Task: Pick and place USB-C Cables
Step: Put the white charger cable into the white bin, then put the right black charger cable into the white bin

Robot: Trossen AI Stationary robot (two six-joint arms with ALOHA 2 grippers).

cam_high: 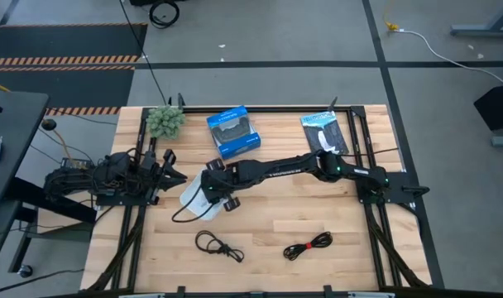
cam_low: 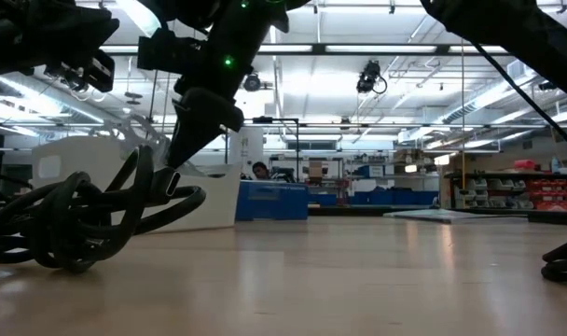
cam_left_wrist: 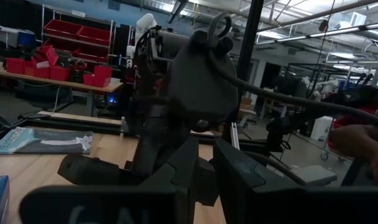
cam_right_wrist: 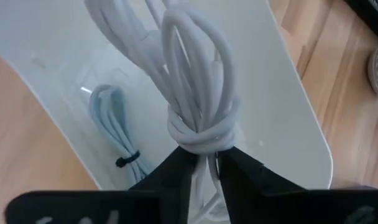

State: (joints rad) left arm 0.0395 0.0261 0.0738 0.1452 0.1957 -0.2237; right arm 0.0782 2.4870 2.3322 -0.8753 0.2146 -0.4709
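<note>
I have the right gripper point(cam_right_wrist: 204, 163) clamped on the white cable point(cam_right_wrist: 195, 93) above the tray point(cam_right_wrist: 288, 112); next, release; left gripper's state unclear

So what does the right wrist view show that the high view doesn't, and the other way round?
Only the right wrist view shows the right gripper shut on a knotted white coiled cable, and a small pale grey bundled cable already lying in the white tray below.

Only the high view shows the black coiled cable, the black-and-red cable, the blue box and the waiting left gripper at the table's left.

Both show the white tray on the light wooden table.
</note>
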